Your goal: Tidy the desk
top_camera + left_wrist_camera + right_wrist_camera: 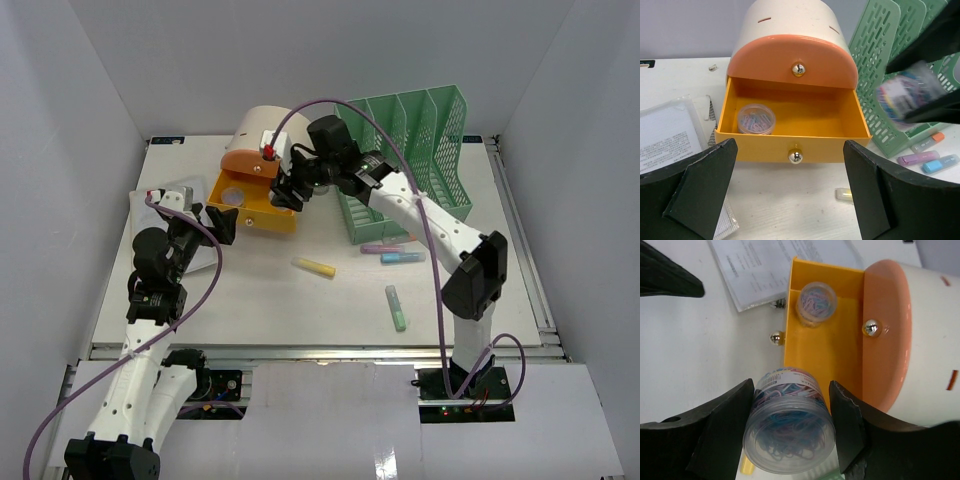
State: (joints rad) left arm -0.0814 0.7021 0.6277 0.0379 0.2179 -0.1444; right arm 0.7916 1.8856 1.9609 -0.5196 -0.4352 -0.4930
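The bench (pixel 250 300) filled the view beneath both arms, its metal rail along the near edge. By the left edge lay a clear sleeve of papers (pixel 665 135). The left end effector (pixel 790 170) hung wide and empty well above the bench and faced the drawer front, probably waiting there so as not to block the other arm.

Toward the far edge, left of centre, stood a round-topped storage box (pixel 258 130) with its orange drawer (pixel 795 117) pulled out. One tub of paper clips (pixel 756 119) sat in the drawer's left corner. The space beside it looked free for a second.

The right end effector (pixel 290 190) was clamped on another tub of paper clips (pixel 790 425), held by its sides above the open drawer's right part, apparently so it could be lowered in upright.

Right of the box a green file rack (pixel 410 150) stood near the far right corner. In front of it, loose on the bench, lay a yellow marker (pixel 314 267), a purple one (pixel 378 249), a blue one (pixel 403 257) and a green one (pixel 397 307), not yet tidied.
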